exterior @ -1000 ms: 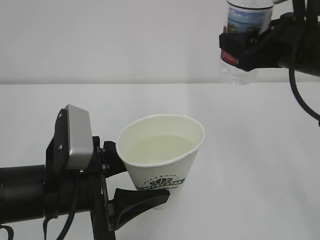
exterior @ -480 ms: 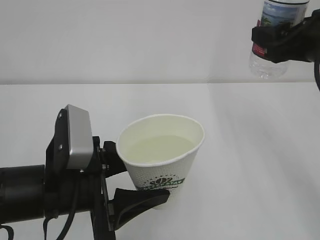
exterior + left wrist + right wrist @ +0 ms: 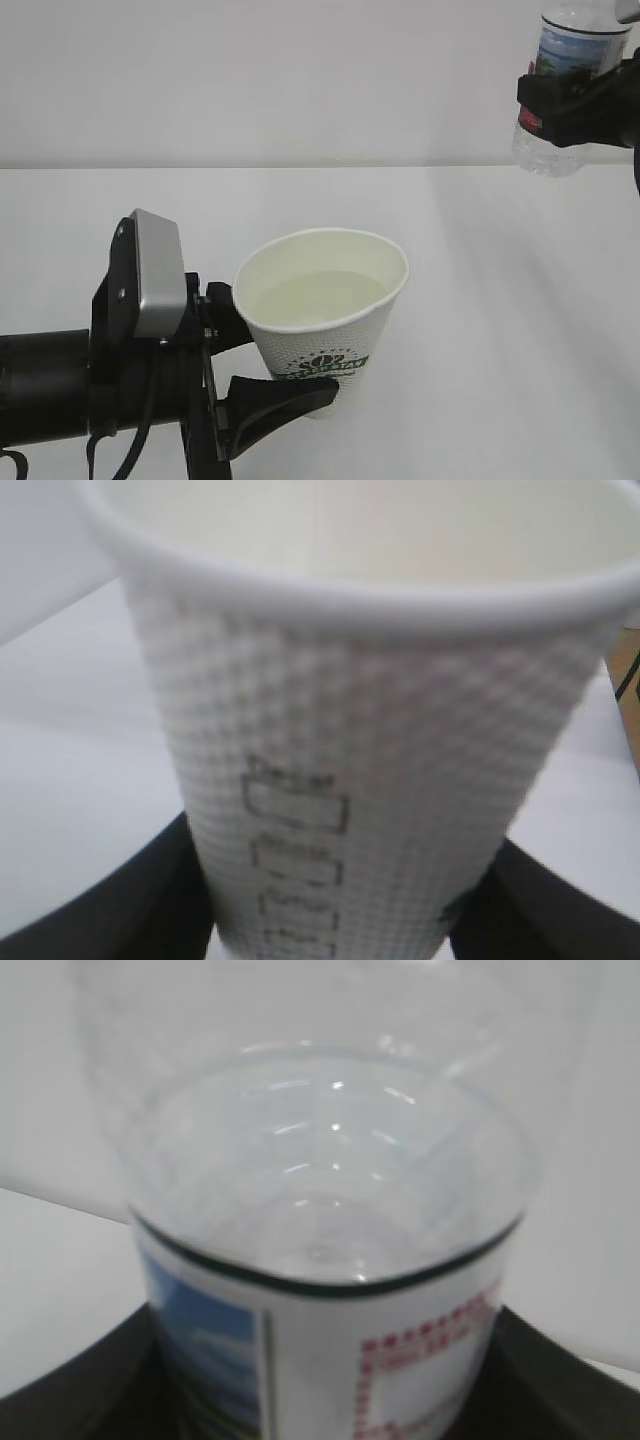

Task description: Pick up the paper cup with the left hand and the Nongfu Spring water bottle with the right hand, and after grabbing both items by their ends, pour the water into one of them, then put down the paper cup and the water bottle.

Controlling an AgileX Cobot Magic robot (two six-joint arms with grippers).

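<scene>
Gripping the paper cup (image 3: 322,318) low on its wall, the left gripper (image 3: 262,372) sits at the far left, its black fingers (image 3: 275,403) pressed against the cup's base on either side and its silver-grey plate (image 3: 157,272) just left of the cup. The cup stands upright, lifted off the white counter (image 3: 500,330), with a dark green logo (image 3: 322,366) on its side and pale water (image 3: 310,298) filling well over half of it. In the left wrist view the cup's dimpled wall (image 3: 370,770) fills the frame, black fingers (image 3: 120,920) flanking its bottom.

Far to the upper right of the cup, well apart from it, the right gripper (image 3: 572,97) is clamped around the Nongfu Spring water bottle (image 3: 568,85) at its label band. The bottle's clear end (image 3: 545,155) points down below the jaws; it looks mostly empty, though the blur makes that uncertain. The right wrist view shows the bottle's transparent body (image 3: 330,1190) and red-and-white label (image 3: 420,1360) between black fingers (image 3: 100,1390).
</scene>
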